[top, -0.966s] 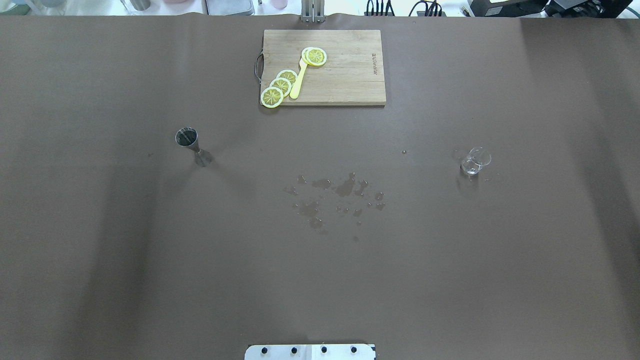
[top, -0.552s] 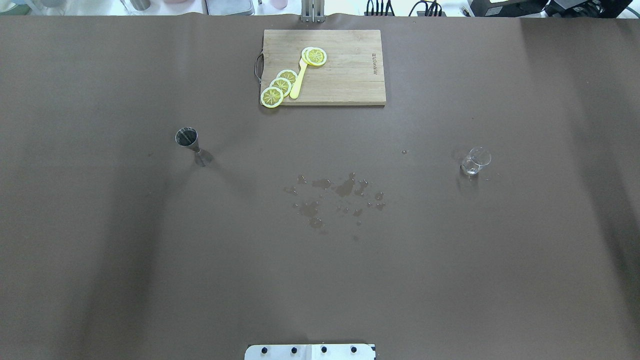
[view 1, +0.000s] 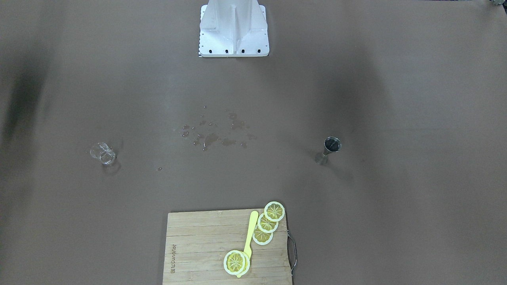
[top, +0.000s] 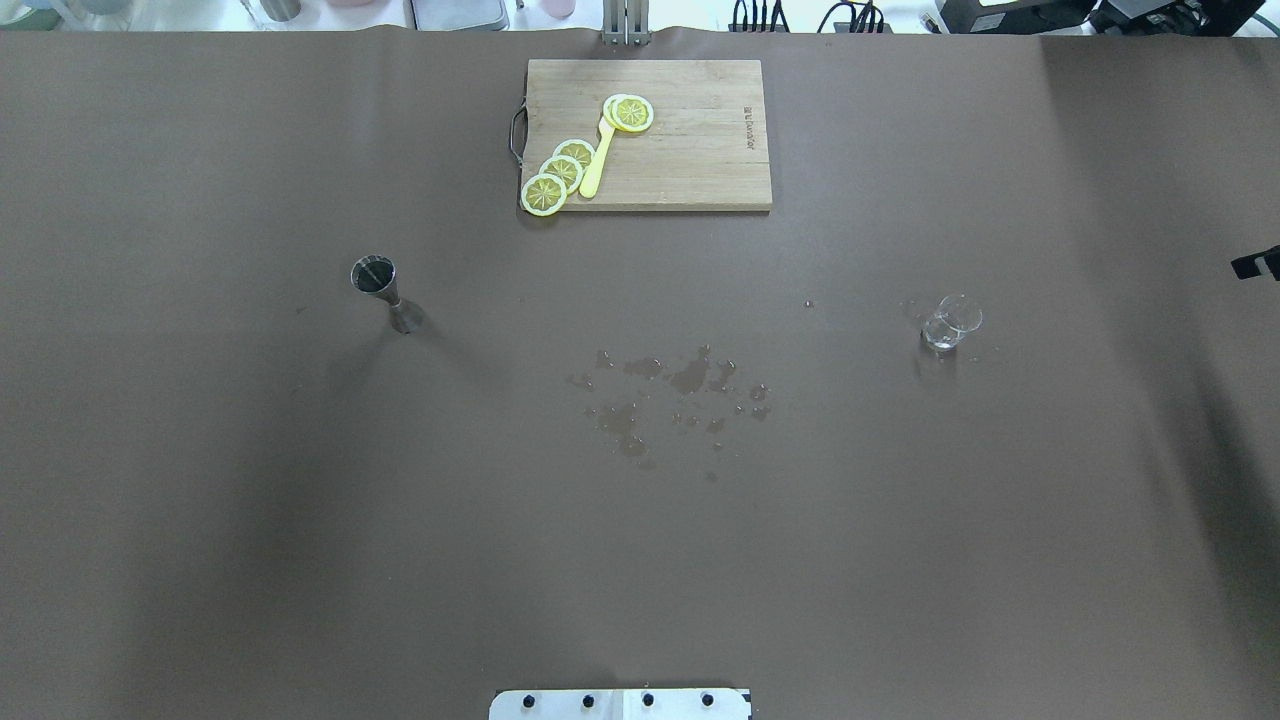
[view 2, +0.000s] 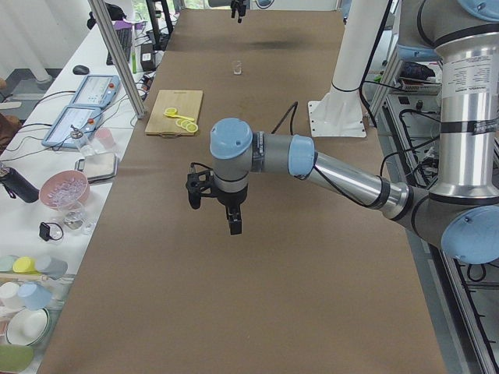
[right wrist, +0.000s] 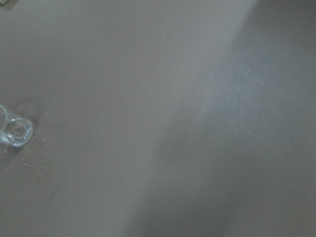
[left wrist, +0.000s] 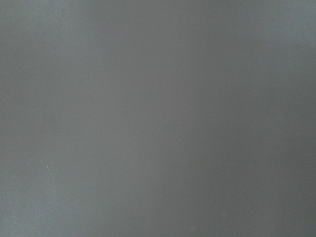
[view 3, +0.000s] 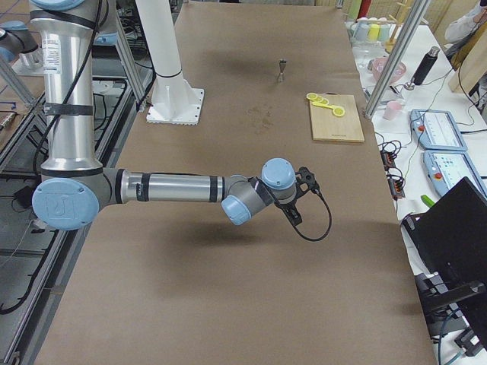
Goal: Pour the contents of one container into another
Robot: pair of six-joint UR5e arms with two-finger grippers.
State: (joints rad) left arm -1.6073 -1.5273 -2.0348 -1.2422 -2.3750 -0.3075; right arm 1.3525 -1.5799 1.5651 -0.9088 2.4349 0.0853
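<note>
A steel jigger [top: 378, 279] stands upright on the left half of the brown table, also seen from the front [view 1: 331, 145] and far off in the right side view [view 3: 282, 68]. A small clear glass [top: 950, 322] stands on the right half [view 1: 102, 153] and shows at the left edge of the right wrist view [right wrist: 15, 132]. Only a black tip of my right gripper [top: 1257, 265] reaches into the overhead view, right of the glass; I cannot tell its state. My left gripper [view 2: 213, 210] hovers over bare table, away from the jigger; I cannot tell its state.
A wooden cutting board [top: 690, 150] with lemon slices [top: 560, 170] and a yellow utensil [top: 597, 165] lies at the far middle. Spilled drops [top: 680, 385] wet the table between the two containers. The robot's base plate [top: 620, 703] sits at the near edge.
A black tip of my right gripper has come into the overhead view at its right edge. The jigger, glass and board have not moved.
</note>
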